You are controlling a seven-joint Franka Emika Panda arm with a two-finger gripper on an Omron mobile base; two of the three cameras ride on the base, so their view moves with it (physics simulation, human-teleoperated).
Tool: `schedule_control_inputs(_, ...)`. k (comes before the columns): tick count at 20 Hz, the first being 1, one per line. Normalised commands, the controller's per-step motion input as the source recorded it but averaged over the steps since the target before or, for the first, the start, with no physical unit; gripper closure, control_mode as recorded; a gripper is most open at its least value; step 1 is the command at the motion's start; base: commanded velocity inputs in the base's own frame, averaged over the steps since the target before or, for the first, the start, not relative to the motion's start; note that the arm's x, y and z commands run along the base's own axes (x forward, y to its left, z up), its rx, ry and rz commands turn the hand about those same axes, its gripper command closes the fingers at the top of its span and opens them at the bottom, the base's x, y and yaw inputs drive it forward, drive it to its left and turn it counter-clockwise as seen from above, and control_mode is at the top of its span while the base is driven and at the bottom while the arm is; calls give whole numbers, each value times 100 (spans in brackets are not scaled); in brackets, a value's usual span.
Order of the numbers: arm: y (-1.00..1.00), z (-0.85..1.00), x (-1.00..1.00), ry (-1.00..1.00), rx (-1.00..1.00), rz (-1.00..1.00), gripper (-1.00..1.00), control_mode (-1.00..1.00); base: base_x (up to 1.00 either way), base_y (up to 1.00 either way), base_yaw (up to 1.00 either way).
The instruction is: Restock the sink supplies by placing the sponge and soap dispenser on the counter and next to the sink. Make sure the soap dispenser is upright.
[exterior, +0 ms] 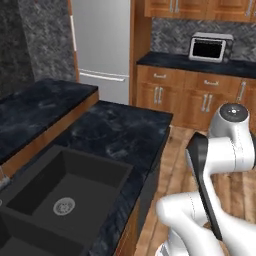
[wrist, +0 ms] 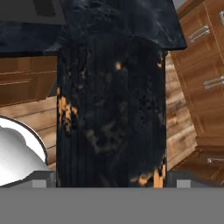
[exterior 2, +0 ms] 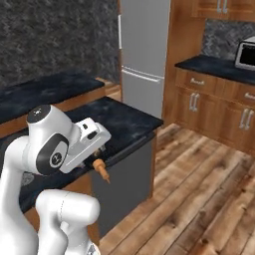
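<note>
- The gripper (wrist: 112, 181) stands wide, clamped on the soap dispenser (wrist: 111, 113), whose dark body sits between the two fingertips in the hand view.
- From the right base view, the dispenser's orange pump (exterior 2: 102, 170) pokes out below the hand, beside the counter (exterior 2: 124, 119) edge and above the wooden floor (exterior 2: 199, 189).
- The sink (exterior: 65, 195) is sunk in the counter, with bare stone on its far side.

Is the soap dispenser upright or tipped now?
Tipped: the soap dispenser sits in the gripper, its orange pump pointing downward in the right base view.
</note>
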Motion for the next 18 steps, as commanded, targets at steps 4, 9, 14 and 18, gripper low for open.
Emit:
schedule_control_inputs(4,0,0,0,0,0,0,100,100,0,-39,46)
schedule_control_inputs(9,0,0,0,0,0,0,100,100,1,-39,46)
schedule_control_inputs(14,0,0,0,0,0,0,100,100,0,-39,47)
schedule_control_inputs(18,0,0,0,0,0,0,100,100,10,-44,48)
